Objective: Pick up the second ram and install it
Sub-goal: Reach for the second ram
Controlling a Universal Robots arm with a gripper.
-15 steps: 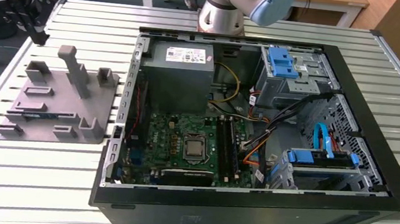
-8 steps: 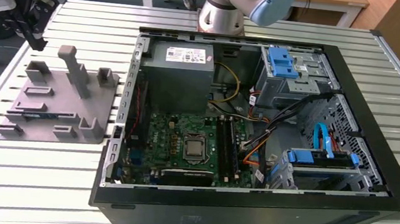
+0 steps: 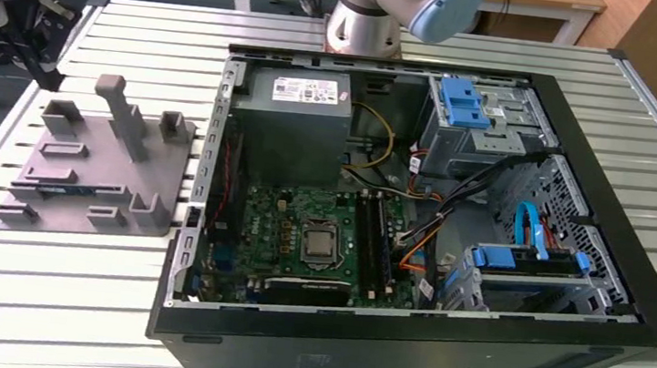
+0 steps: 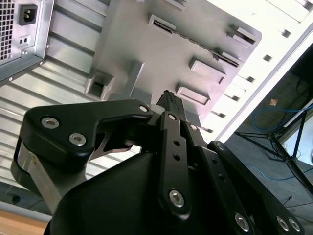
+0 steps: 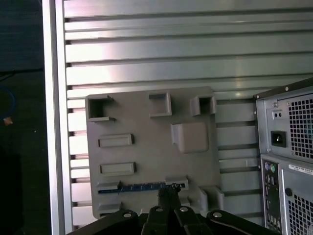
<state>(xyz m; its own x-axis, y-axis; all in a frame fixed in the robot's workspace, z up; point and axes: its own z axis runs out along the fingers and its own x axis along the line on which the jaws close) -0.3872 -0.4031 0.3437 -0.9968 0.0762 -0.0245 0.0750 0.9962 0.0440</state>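
The second ram (image 5: 142, 186) lay seated in a slot of the grey holder tray (image 3: 121, 176), left of the open computer case (image 3: 410, 344) in the exterior view. The gripper (image 5: 166, 195) hovered over the tray, clenched and empty.

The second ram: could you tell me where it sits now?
The second ram sits in a slot of the grey holder tray, at the exterior view's left of the computer case.

No text is legible. White printed label (image 3: 309, 91) on the grey metal power-supply box (image 3: 296, 144) — print unreadable; white sticker (image 5: 299, 168) on the computer case's grey rear panel (image 5: 288, 125) — likewise.
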